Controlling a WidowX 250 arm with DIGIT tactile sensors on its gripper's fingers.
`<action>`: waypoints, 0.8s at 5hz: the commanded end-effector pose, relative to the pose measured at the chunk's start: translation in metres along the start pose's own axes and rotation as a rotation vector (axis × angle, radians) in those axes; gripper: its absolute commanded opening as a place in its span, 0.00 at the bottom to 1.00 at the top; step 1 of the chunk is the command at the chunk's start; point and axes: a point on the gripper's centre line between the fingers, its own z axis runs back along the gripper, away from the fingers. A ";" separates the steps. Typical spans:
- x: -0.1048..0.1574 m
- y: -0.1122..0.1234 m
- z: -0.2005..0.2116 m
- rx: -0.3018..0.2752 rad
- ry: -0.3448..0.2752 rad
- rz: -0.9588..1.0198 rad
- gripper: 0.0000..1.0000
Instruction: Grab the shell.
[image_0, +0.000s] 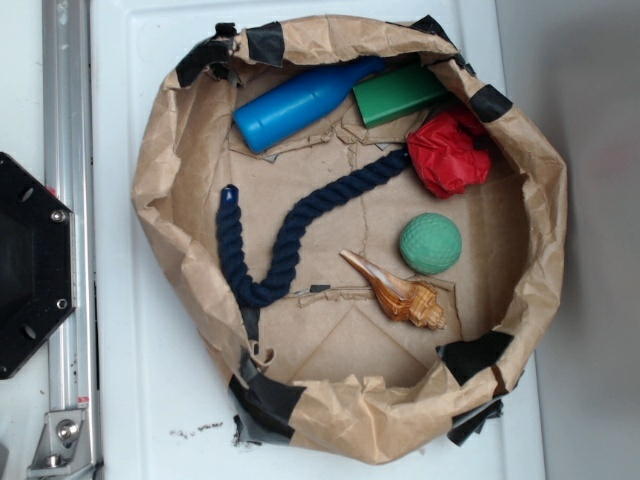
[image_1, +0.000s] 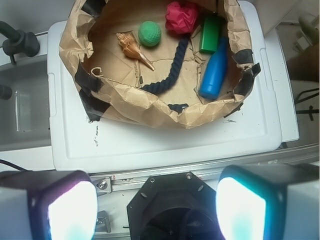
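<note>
With its fingers spread wide and empty, the gripper (image_1: 157, 207) should descend across the shell's (image_0: 397, 290) knobbly body at 5 o'clock in the paper nest (image_0: 160, 170), clear of the green ball (image_0: 431, 243).

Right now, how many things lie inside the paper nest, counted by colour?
Blue: 2, bottle and rope
Green: 2, block and ball
Red: 1, crumpled wad
Orange-brown: 1, shell
Total: 6
</note>
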 end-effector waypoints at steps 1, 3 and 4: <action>0.000 0.000 0.000 0.000 0.000 0.000 1.00; 0.094 -0.010 -0.048 0.077 -0.077 -0.197 1.00; 0.113 -0.022 -0.059 0.097 -0.206 -0.394 1.00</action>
